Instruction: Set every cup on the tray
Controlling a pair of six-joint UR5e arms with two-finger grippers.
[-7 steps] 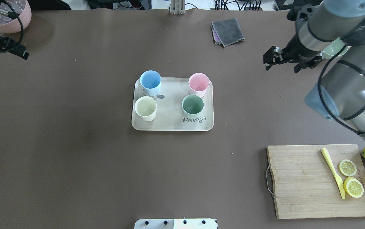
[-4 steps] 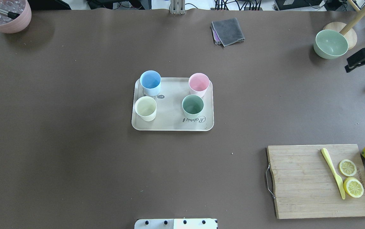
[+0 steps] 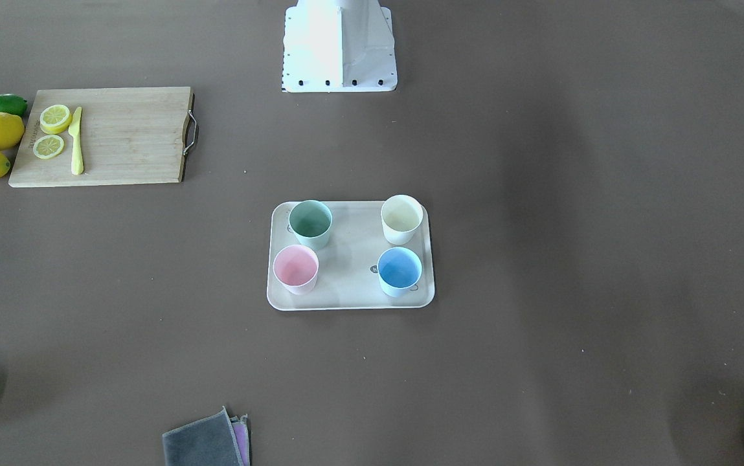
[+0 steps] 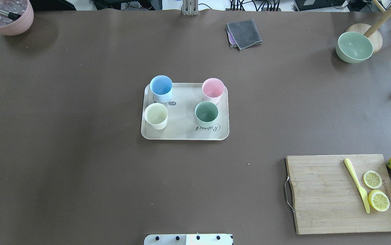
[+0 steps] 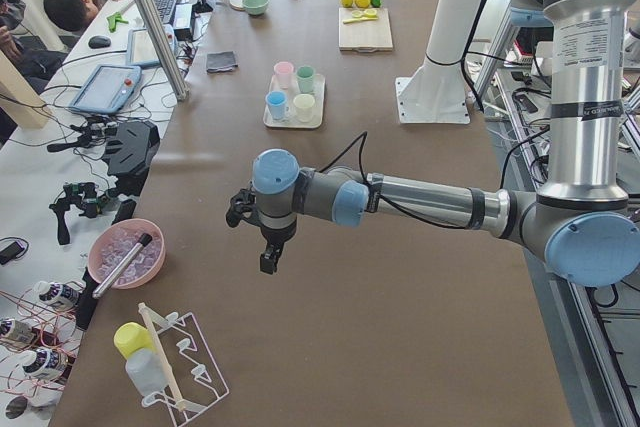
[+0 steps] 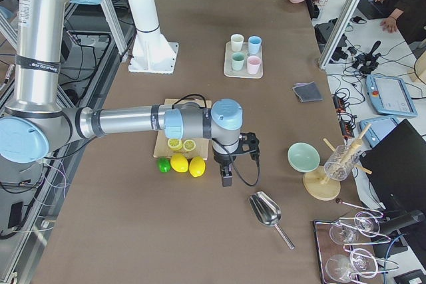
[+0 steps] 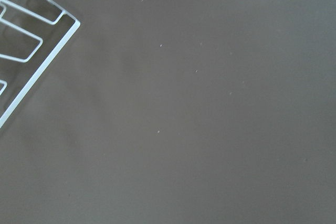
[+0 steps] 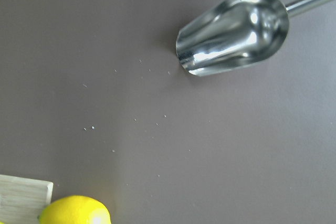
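Note:
The beige tray (image 4: 185, 134) with "Rabbit" lettering lies mid-table. On it stand a blue cup (image 4: 161, 86), a pink cup (image 4: 213, 89), a green cup (image 4: 206, 113) and a cream cup (image 4: 156, 115), all upright. They also show in the front-facing view on the tray (image 3: 351, 299). My left gripper (image 5: 268, 259) shows only in the exterior left view, far from the tray, pointing down over bare table. My right gripper (image 6: 226, 179) shows in the exterior right view, beside the lemons. I cannot tell whether either is open or shut.
A wooden cutting board (image 4: 321, 194) with lemon slices and a yellow knife lies front right, lemons beside it. A green bowl (image 4: 354, 46), a grey cloth (image 4: 244, 33) and a pink bowl (image 4: 10, 17) stand along the far edge. A metal scoop (image 8: 233, 32) lies below the right wrist, a wire rack (image 7: 26, 51) below the left.
My right arm has swung out of the overhead view to the right. My left arm has left its top-left corner. The tray and cups have not moved.

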